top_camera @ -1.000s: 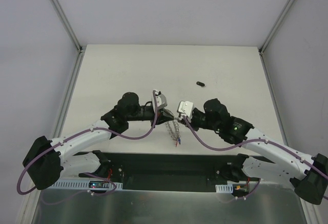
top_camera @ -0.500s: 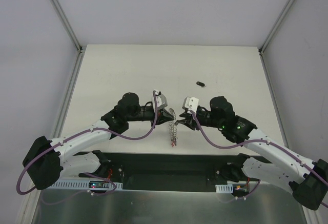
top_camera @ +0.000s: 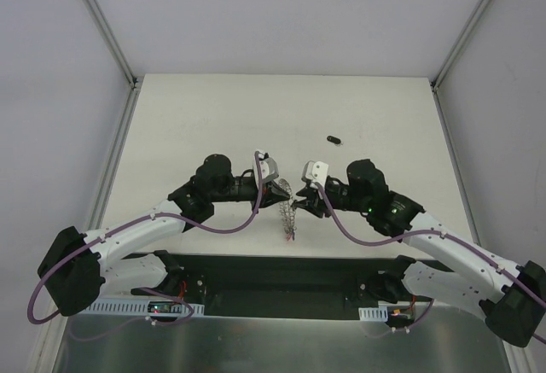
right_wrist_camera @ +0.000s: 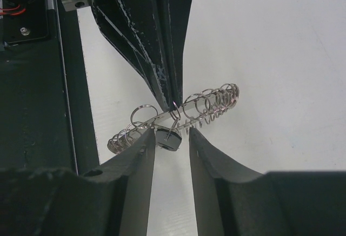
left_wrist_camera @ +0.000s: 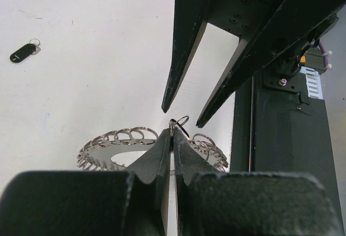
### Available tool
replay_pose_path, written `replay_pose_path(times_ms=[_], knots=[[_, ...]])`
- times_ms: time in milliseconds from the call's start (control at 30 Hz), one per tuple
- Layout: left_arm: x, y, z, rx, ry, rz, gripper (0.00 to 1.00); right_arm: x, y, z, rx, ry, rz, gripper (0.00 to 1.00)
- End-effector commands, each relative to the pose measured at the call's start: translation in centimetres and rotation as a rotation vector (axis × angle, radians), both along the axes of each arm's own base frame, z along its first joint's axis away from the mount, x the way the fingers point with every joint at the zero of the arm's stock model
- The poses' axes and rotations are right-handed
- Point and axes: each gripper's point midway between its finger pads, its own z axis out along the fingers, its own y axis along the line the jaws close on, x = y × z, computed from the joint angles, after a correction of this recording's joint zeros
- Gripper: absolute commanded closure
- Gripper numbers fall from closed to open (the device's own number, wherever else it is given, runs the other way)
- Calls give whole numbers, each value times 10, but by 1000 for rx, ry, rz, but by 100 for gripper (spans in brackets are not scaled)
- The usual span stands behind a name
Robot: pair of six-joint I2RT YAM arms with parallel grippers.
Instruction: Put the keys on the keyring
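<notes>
Your left hand (left_wrist_camera: 172,132) pinches the keyring (left_wrist_camera: 116,139) by a loop, holding it above the counter (top_camera: 213,117) so your right hand (right_wrist_camera: 170,136), narrowly parted, can work the key (right_wrist_camera: 166,140) there; the other key (top_camera: 333,140) lies well apart

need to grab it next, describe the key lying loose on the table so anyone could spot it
On the pale table, look past the wiry keyring at the middle, toward the far edge. The key lies alone, slightly right: a tiny black oblong with a small silver loop, touching nothing.
</notes>
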Motion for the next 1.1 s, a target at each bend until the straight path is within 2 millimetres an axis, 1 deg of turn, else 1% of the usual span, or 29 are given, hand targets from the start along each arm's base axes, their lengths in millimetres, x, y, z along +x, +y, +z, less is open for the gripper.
replay_pose_path(times_ms=[0,100,133,200,233,267,333,367,400,433,467,500,533,567,600,633,667,833,933,1000,1067], knots=[[-2,-6,30,-84,-70,-20,100,2,8,12,46,-9,18,67],[-2,-6,33,-98,-76,-16,100,2,10,7,36,5,20,72],[-2,-6,34,-103,-78,-13,100,3,10,7,35,7,20,77],[-1,-5,37,-112,-77,-1,100,2,10,6,34,13,25,82],[0,-6,39,-123,-77,6,100,1,11,6,34,15,29,88],[1,-4,38,-128,-70,20,100,1,11,5,34,17,32,90],[6,-5,44,-165,-56,57,100,0,12,7,37,17,38,98],[8,-4,41,-173,-48,78,100,-1,12,7,39,16,44,99],[13,-4,48,-215,-46,110,100,-1,12,10,45,10,46,99],[14,-4,50,-238,-45,125,100,-3,12,10,46,10,52,99],[16,-2,43,-243,-34,143,100,-4,13,12,50,6,60,99],[17,-2,43,-258,-25,154,100,-4,13,13,53,4,62,99],[22,-1,53,-301,-50,179,100,-4,13,13,52,5,62,99],[24,-1,47,-304,-44,189,100,-5,13,12,49,5,64,99],[25,-1,51,-327,-46,196,100,-5,13,12,47,4,63,99],[27,-2,59,-359,-64,200,100,-7,14,12,45,4,70,99],[28,-5,57,-362,-62,200,100,-7,14,13,48,1,70,99],[32,-11,62,-400,-83,216,100,-8,16,13,37,-10,77,99],[33,-14,61,-419,-82,225,100,-5,16,7,12,-13,57,99],[33,-14,64,-437,-85,231,100,-3,15,7,5,-19,46,99],[33,-13,61,-433,-83,233,100,1,13,5,-5,-26,24,99]])
